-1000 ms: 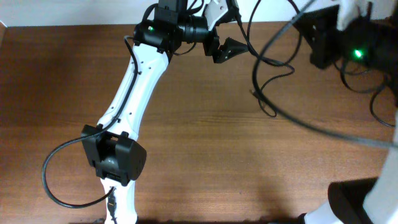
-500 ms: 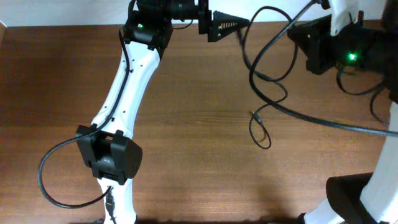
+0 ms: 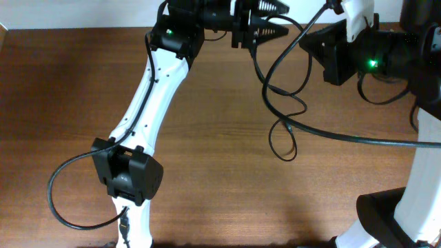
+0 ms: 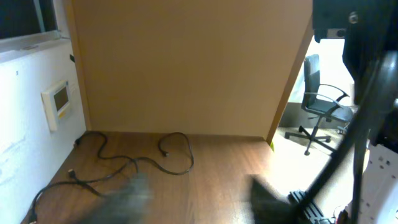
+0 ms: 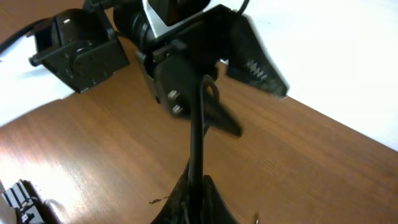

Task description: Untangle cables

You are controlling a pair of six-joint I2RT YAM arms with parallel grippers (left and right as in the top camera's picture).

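Observation:
A long black cable (image 3: pixel 274 91) hangs from the top right in loops over the wooden table (image 3: pixel 207 165). My right gripper (image 3: pixel 304 43) is shut on it; in the right wrist view the cable (image 5: pixel 198 134) rises straight out of the closed fingers (image 5: pixel 210 194) of the right gripper (image 5: pixel 198 182). My left gripper (image 3: pixel 284 19) is at the table's far edge, pointing right, its fingers apart. The strand reaches the base of the left gripper (image 5: pixel 261 111), whose toothed finger (image 5: pixel 258 62) shows. Blur softens the left gripper (image 4: pixel 199 199).
My left arm (image 3: pixel 148 103) stretches across the table from its base (image 3: pixel 127 176), with its own supply cable (image 3: pixel 58 200) looping out to the left. A wall panel (image 4: pixel 186 62) and an office chair (image 4: pixel 320 109) stand beyond the table.
My left gripper has shifted a little right and its fingers have come closer together. My right gripper moved left, dragging the cable's loops leftward over the table.

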